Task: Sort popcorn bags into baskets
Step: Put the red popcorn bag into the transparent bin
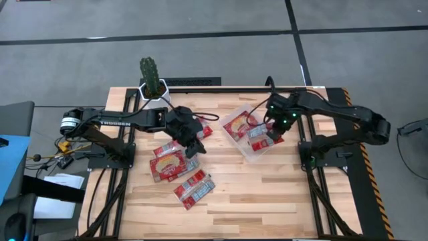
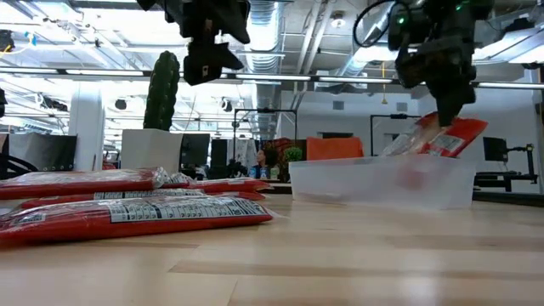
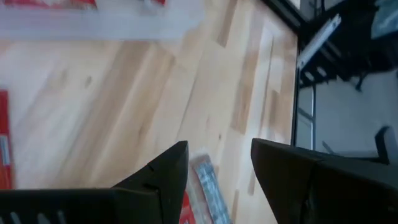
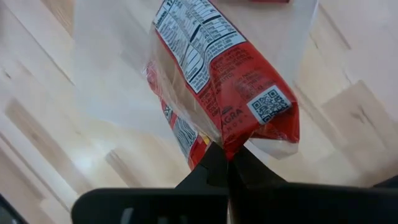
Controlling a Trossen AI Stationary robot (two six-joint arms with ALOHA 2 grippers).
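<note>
- Setting: robotics lab or test bay inside an open-plan, industrial-style office.
- Wooden butcher-block table (image 1: 267, 194) sits on a dark metal frame, with yellow-black hazard tape (image 1: 364, 157) along one edge.
- Two dark robot arms are bolted at opposite sides of the table; cables (image 1: 47, 155) trail off the left side.
- Floor around the rig is smooth grey concrete with dark lines.
- Low view shows an exposed ceiling with silver ducting (image 2: 270, 17), pipes and strip lights.
- Same view: white columns (image 2: 85, 127), monitors (image 2: 38, 153) on desks and an orange chair back (image 2: 333, 148) beyond the table.
- A potted cactus (image 1: 150, 73) stands at the table's far edge.
</note>
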